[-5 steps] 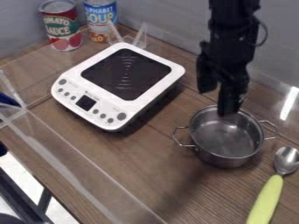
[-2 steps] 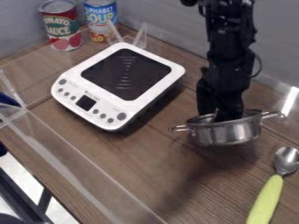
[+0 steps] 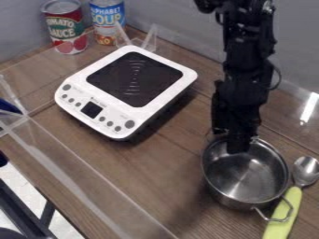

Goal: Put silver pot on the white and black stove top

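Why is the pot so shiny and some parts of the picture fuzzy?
In the camera view, the silver pot catches the room light on its steel rim and inside, so it gleams; the black top of the stove top shows a soft pale sheen; the whole picture is small and grainy, so the stove's buttons and the can labels look blurred, and the dark pincer loses its detail.

You have the stove [image 3: 130, 89] left of centre on the table [image 3: 75, 149], with two cans [image 3: 82, 25] behind it at the back left. The pot [image 3: 247, 177] sits at the front right, well apart from the stove. The gripper [image 3: 237, 149] reaches into the pot's rear edge. A spoon [image 3: 294, 192] lies just right of the pot.
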Robot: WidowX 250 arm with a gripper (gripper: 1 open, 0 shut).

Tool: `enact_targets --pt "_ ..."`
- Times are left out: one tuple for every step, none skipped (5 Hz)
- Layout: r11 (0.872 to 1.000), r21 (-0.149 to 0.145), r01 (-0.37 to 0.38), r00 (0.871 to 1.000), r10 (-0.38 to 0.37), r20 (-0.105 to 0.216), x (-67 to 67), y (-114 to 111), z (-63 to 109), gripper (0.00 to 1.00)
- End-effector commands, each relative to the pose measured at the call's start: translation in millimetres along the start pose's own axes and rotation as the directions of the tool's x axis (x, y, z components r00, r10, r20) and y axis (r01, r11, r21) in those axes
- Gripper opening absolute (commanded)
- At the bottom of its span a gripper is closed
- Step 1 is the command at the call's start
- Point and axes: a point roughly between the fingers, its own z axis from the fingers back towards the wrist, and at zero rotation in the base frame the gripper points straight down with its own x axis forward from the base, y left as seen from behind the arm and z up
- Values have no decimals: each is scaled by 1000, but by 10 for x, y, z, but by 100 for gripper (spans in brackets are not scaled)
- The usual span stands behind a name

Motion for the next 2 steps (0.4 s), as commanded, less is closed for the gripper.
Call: enact_targets --pt "999 33 10 998 -12 55 109 3 238 0" --pt "999 35 12 999 -13 35 127 11 290 0"
